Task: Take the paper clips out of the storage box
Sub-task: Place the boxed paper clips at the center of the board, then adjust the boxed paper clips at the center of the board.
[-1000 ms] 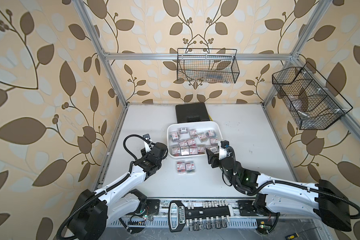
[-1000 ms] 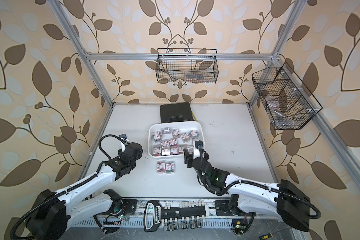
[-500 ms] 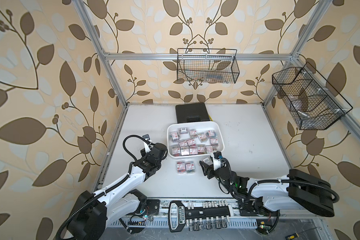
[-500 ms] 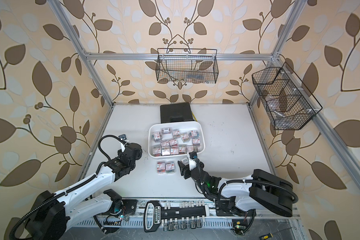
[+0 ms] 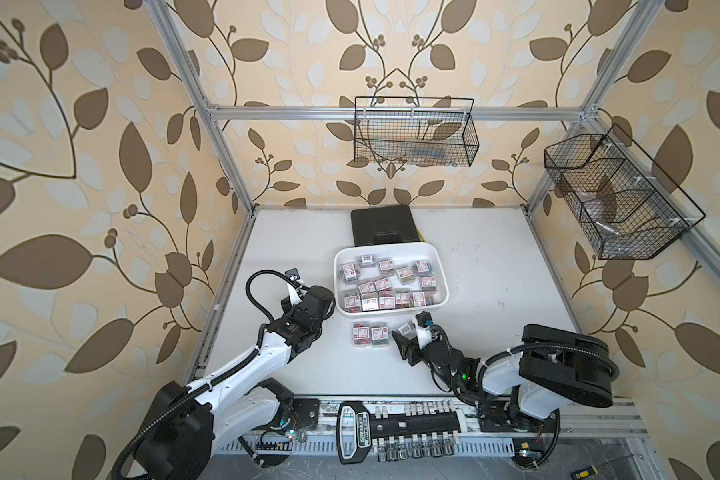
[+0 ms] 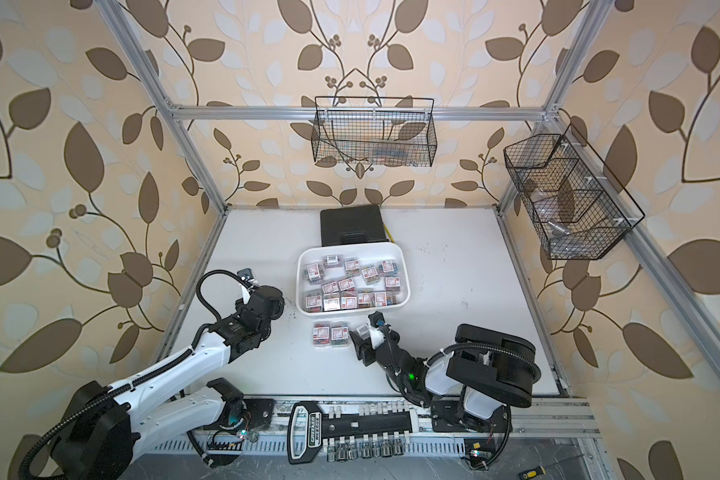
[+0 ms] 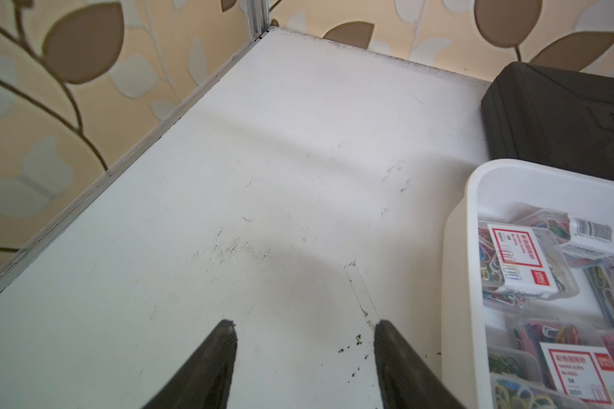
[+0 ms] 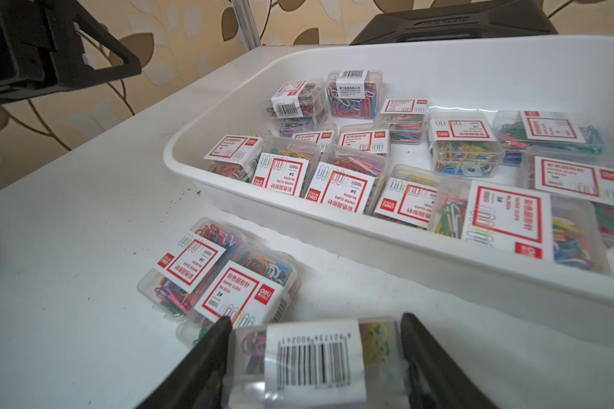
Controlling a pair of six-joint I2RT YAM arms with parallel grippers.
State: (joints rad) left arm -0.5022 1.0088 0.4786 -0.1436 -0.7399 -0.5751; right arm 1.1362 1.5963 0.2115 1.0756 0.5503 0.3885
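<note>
Black case [image 5: 381,224] on white table [image 5: 495,270], wire basket [image 5: 416,137] at back, divided wire basket [image 5: 616,199] at side

The clip boxes [image 8: 461,148] are clear, glossy plastic with white paper labels printed red; the held box [image 8: 312,357] shows a paper barcode strip. The tray [image 8: 440,70] is smooth white plastic with a soft sheen. The tabletop [image 7: 263,177] is matt white, scuffed and speckled with dark grit near the tray. At its far edge the case [image 7: 553,117] is matt black, finely textured plastic. The baskets [image 5: 415,132] are black wire mesh, the frame [image 5: 308,112] brushed metal. The left gripper [image 7: 303,329] has matt black fingers [image 7: 206,368].
</note>
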